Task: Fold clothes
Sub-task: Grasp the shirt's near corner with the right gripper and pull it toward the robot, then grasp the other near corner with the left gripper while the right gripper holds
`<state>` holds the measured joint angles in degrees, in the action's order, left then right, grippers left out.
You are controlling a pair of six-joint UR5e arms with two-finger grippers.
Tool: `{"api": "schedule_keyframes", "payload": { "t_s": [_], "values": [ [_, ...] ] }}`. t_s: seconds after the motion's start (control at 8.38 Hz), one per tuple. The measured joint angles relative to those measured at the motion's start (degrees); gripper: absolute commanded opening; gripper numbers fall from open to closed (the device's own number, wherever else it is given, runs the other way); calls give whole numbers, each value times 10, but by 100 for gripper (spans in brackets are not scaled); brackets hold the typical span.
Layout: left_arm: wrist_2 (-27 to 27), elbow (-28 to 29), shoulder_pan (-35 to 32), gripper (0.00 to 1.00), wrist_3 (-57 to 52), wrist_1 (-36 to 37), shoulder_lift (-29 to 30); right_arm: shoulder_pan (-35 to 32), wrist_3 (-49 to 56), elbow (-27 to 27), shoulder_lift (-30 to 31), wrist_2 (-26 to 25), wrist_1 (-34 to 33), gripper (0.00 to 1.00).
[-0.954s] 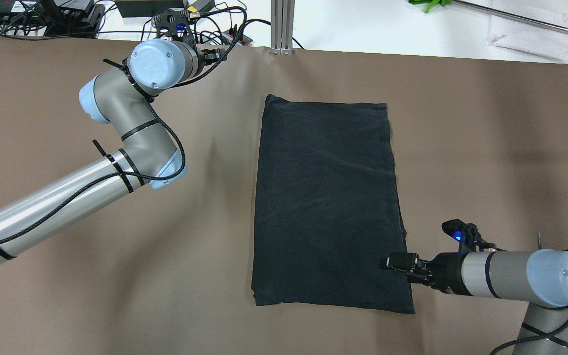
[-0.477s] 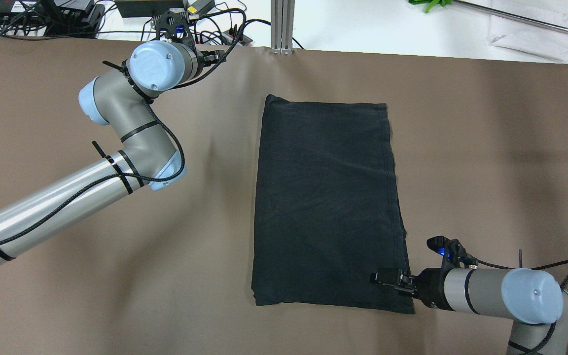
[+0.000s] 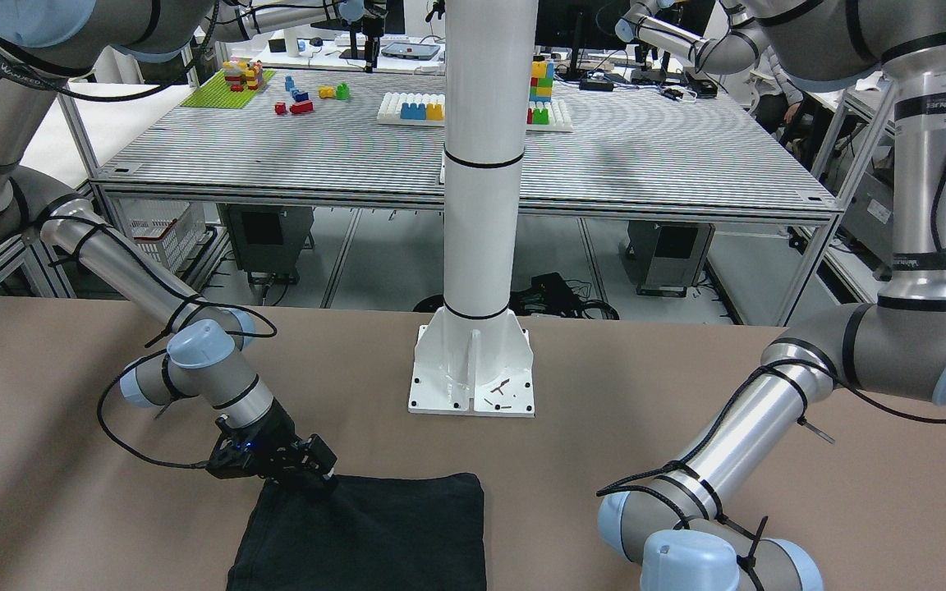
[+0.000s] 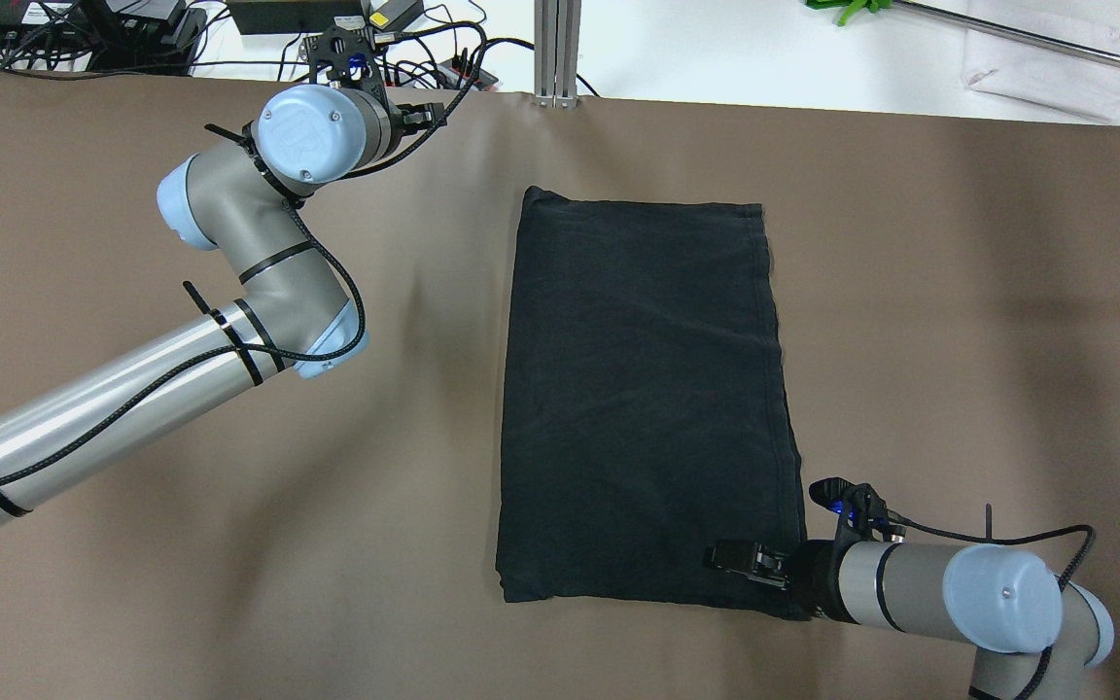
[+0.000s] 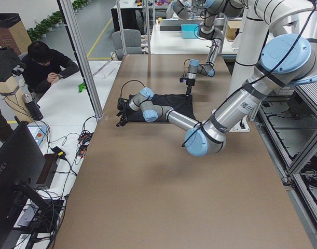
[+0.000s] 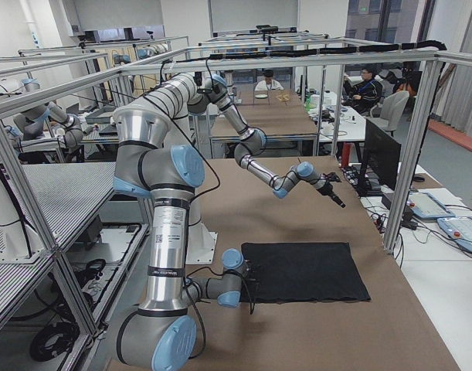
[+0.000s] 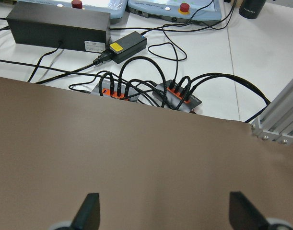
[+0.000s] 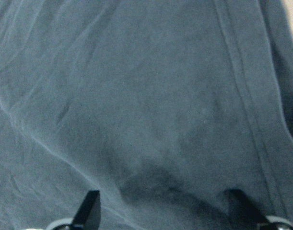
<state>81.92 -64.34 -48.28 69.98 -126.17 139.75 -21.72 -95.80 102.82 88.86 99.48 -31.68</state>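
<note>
Garment (image 4: 647, 389) is lying flat on the table (image 4: 959, 292). The right gripper (image 4: 730, 559) is low over its near corner with fingers spread, and the left gripper (image 7: 160, 211) is also spread, over bare tabletop.

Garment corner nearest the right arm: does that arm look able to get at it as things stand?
Probably yes. The right gripper hangs directly over that corner of the garment, jaws open, with fabric just below them and nothing in between.

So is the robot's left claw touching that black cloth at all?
Apart. In the overhead view the left gripper hangs at the far edge of the table, with bare tabletop between it and the black cloth.
</note>
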Motion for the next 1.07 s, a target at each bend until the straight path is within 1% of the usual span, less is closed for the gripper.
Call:
{"api": "schedule_keyframes", "payload": {
  "t_s": [0.12,0.24,0.36,0.48,1.07],
  "values": [
    [0,1,0,95,0,0,0,2,0,-7,-13,-5,-8,94],
    [0,2,0,95,0,0,1,3,0,-20,-29,-10,-14,76],
    [0,3,0,95,0,0,1,3,0,-32,-44,-12,-16,11],
    [0,3,0,94,0,0,2,3,-1,-37,-52,-13,-18,0],
    [1,5,2,95,-1,3,5,-2,-9,-22,-54,-8,-13,0]
  ]
}}
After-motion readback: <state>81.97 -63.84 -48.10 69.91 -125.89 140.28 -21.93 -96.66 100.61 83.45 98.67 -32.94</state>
